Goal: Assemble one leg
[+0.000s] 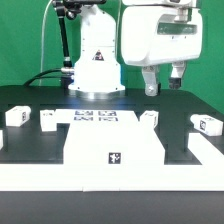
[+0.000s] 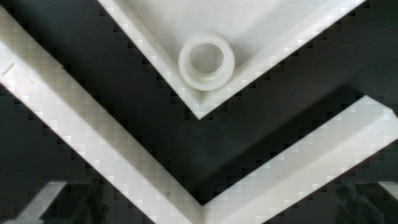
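Note:
Several small white legs with tags lie on the black table: two at the exterior view's left (image 1: 17,117) (image 1: 48,120), one beside the tabletop's far right corner (image 1: 150,118), one at the far right (image 1: 207,124). The large white tabletop (image 1: 115,148) lies flat in the middle front. My gripper (image 1: 163,82) hangs open and empty well above the table, over the spot near the fence's corner. In the wrist view a tabletop corner (image 2: 267,30) with a round socket (image 2: 208,58) shows; no leg shows there. The gripper (image 2: 205,208) has blurred fingertips (image 2: 45,205) at the frame's edge, far apart.
The marker board (image 1: 95,120) lies behind the tabletop, in front of the robot base (image 1: 95,65). A white fence runs along the table's front (image 1: 100,182) and right (image 1: 205,152); its corner forms a white V in the wrist view (image 2: 125,130).

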Available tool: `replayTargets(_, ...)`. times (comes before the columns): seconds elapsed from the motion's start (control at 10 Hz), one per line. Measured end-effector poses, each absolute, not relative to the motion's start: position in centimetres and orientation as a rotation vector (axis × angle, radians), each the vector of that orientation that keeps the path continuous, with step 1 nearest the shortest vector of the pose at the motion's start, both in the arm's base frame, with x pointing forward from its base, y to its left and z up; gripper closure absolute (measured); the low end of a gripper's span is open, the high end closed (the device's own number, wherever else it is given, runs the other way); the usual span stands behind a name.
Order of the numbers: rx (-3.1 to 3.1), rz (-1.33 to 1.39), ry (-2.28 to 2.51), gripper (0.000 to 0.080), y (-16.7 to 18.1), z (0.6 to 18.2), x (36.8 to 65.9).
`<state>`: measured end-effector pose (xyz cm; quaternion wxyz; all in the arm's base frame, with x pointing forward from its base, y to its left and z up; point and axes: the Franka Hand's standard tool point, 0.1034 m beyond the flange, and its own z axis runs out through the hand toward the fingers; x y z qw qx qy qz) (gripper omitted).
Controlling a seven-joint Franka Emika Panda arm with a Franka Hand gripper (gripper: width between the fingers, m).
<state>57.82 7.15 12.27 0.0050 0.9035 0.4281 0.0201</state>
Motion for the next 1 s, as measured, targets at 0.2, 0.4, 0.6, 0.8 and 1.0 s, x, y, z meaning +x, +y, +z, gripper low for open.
replayTargets(0.2,2.829,0.063,1.341,0.0150,7.1,12.3,57.8)
replayTargets(0.4,2.830,0.062,1.340,0.0150,7.1,12.2,57.8)
replayTargets(0.6,2.830,0.062,1.340,0.0150,7.1,12.2,57.8)
replayTargets(0.8,2.724,0.130,1.503,0.0150,6.6,12.0,57.7)
replayTargets(1.0,2.545,0.138,1.762,0.0150,5.4,10.9,56.7)
